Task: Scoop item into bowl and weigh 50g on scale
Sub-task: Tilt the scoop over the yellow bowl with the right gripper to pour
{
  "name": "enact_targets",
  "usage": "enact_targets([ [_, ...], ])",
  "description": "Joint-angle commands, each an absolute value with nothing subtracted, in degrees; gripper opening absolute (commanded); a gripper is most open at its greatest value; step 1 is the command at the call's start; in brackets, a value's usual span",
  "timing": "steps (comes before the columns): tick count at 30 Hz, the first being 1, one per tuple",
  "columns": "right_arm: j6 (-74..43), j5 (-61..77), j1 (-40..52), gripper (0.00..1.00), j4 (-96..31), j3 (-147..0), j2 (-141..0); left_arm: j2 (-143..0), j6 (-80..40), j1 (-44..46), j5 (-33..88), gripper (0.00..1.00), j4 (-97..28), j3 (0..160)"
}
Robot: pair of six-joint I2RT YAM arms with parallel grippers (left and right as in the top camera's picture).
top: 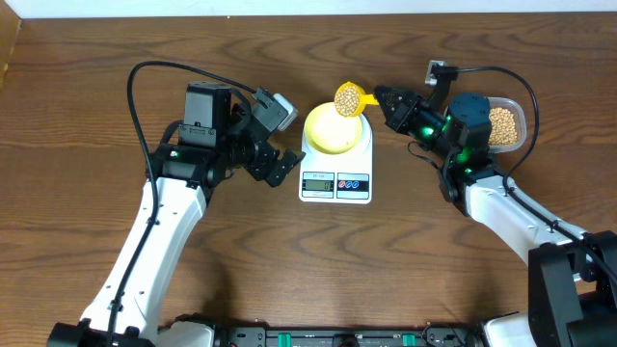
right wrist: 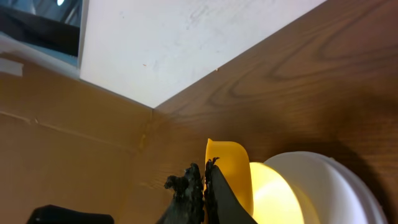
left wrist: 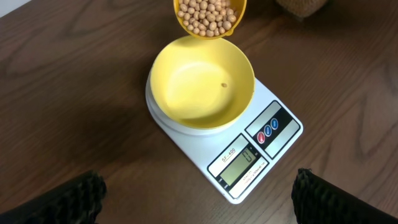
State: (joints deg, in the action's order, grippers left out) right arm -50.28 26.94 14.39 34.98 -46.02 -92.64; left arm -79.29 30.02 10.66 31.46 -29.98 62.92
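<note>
Sitting mid-table, the scale (top: 335,179) has its screen on the near side & the bowl (top: 335,128) on top. L gripper (top: 272,143) sits just left of it, jaws wide apart, holding nothing. R gripper (top: 384,99) is squeezed tight on the handle of a yellow scoop (top: 349,98) over the bowl's far edge. L wrist cam shows the scoop full of beans (left wrist: 208,14) & one bean (left wrist: 224,86) lying in the bowl. The top cam shows the clear tub (top: 506,122) w/ more beans, far right.
</note>
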Motion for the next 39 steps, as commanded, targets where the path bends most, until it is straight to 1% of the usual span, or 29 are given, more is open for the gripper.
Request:
enact_targets([
  [1,-45.4,26.5,14.7,0.01,35.3,-46.1,-93.0,-78.7,29.8,10.5,32.4,0.97,-30.0,62.5],
  [14,-38.9,26.5,14.7,0.01,35.1,-46.1,-93.0,-78.7,29.8,10.5,32.4,0.98,-29.9,62.5],
  [19,-34.7,27.6,14.7,0.01,35.0,-46.1,-93.0,-78.7,29.8,10.5,32.4,0.97,-29.9,62.5],
  [26,-32.4,27.6,14.7,0.01,35.0,-46.1,-93.0,-78.7,29.8,10.5,32.4,0.98,-29.9,62.5],
  [39,-32.0,27.8,14.7,0.01,35.0,-46.1,-93.0,-78.7,29.8,10.5,32.4,0.98,-29.9,62.5],
])
